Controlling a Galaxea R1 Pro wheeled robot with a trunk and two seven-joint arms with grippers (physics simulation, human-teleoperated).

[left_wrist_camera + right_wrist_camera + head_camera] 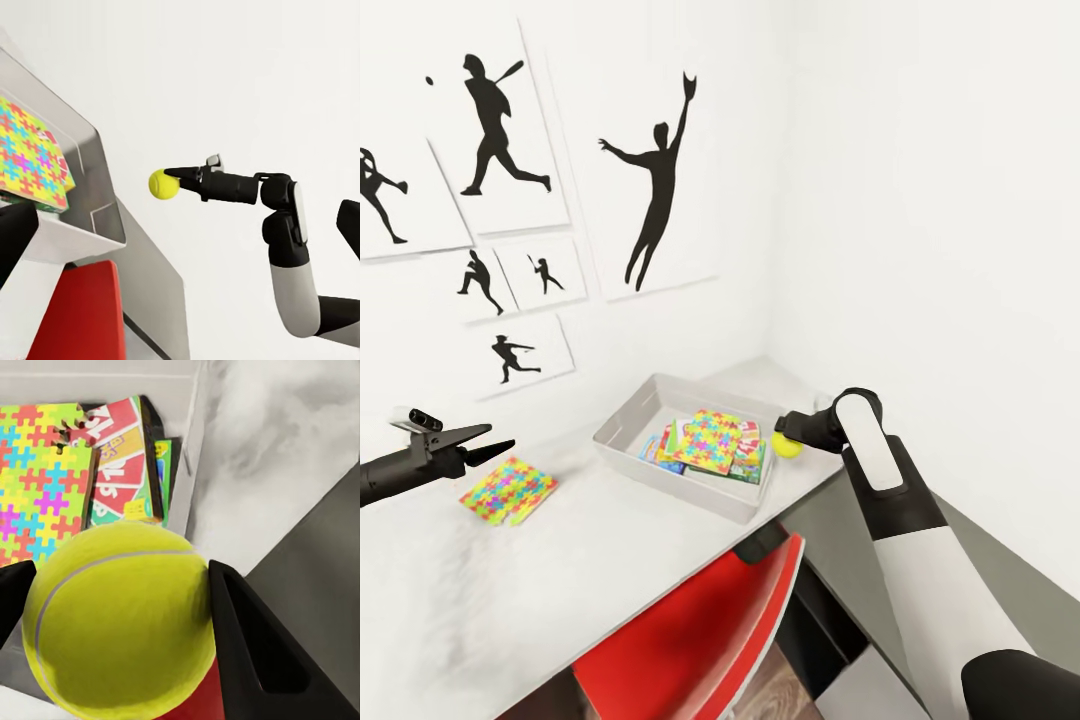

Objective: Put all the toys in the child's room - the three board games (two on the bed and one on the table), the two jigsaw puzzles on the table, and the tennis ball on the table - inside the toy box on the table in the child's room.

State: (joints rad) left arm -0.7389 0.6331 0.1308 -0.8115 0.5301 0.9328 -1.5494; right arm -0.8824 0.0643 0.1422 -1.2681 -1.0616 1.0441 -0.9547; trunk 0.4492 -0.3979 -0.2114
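The light grey toy box (628,424) stands on the pale table (560,560). Inside lie a jigsaw puzzle (707,440) and printed board games (748,462) beneath it. A second jigsaw puzzle (508,490) lies flat on the table left of the box. My right gripper (784,432) is shut on the tennis ball (788,445), held just past the box's right end; the ball (163,184) hangs in the air above the table edge. The ball (120,619) sits between the black fingers (251,649), with the box (196,427) beyond. My left gripper (495,442) hovers open above the loose puzzle.
A red chair (700,630) is tucked under the table's front edge. White walls carry black sports-silhouette prints (650,190). The dark grey desk section (830,560) runs along the right wall below my right arm.
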